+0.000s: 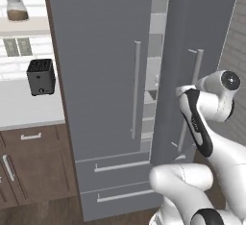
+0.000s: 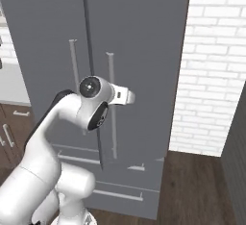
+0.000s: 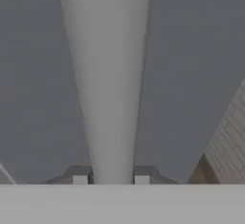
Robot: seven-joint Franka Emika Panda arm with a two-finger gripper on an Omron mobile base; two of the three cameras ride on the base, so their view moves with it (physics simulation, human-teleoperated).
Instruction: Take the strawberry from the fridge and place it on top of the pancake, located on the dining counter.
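Fridge (image 1: 105, 75) work comes first, and you are only at its start: the claw (image 3: 111, 180) is clenched on the right door's long bar handle (image 3: 111, 74), one fingertip (image 3: 80, 179) on each side of the pale bar, which runs straight away from the claw up the middle of the hand view.

In the left base view the right door (image 1: 202, 36) stands slightly ajar, with a narrow strip of pale shelves (image 1: 153, 75) showing in the gap just left of where the claw grips. The gap looks too narrow to reach through, so in my judgement the door needs swinging wider before anything else.

You cannot see the strawberry from here; going by the task, it should lie behind the door that the claw holds, somewhere on those shelves, but which shelf cannot be told.

Still left for you: open the door fully, find and pick the berry, drive to the dining counter, and set it on the pancake.

The fridge itself is tall, matte grey, with two bar handles and two wide drawers (image 1: 120, 181) below the claw's level.
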